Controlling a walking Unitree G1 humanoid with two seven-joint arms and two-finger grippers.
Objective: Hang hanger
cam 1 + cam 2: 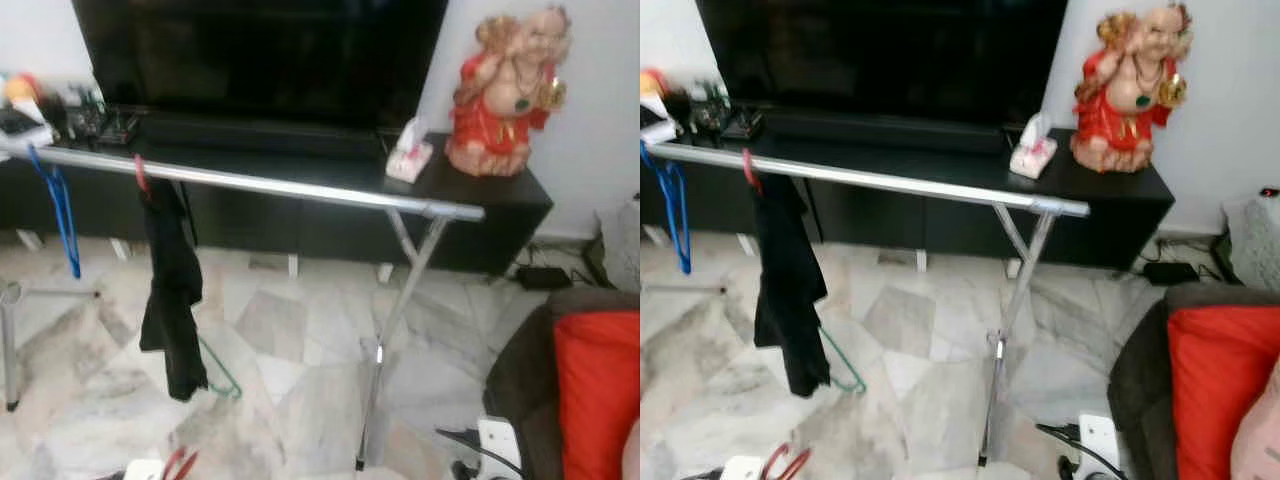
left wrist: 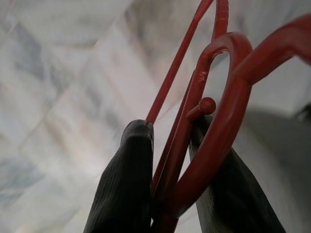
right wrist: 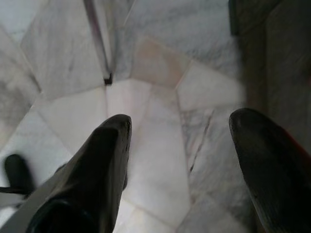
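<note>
At the far left of the left eye view one blue hanger (image 1: 62, 212) hangs from the silver rail (image 1: 270, 184) of the clothes rack, which runs from the left edge toward the right of centre. Next along the rail, one red hanger hook (image 1: 141, 175) sits over the bar with one black garment (image 1: 172, 290) drooping below it. One green hanger (image 1: 222, 372) shows at the garment's lower edge; whether it touches the marble floor (image 1: 300, 340) cannot be told.

At the bottom edge, left of centre, a red hanger (image 1: 178, 464) pokes into the frame. In the left wrist view the left gripper (image 2: 175, 160) has its two black fingers (image 2: 127, 184) pinched on this red hanger (image 2: 209, 121), the hook and thin wires passing between them.

Right of centre one leg of the rack stands on the floor. Behind, one dark television (image 1: 260, 55) sits on a long black cabinet (image 1: 480, 210), with one tissue box (image 1: 410, 155) and one red-and-gold figurine (image 1: 508, 90) toward the upper right. One red cushion (image 1: 598, 390) fills the lower right corner.

In the right wrist view the right gripper (image 3: 180, 131) hangs above the floor, its fingers (image 3: 97, 165) spread wide apart and holding nothing.
</note>
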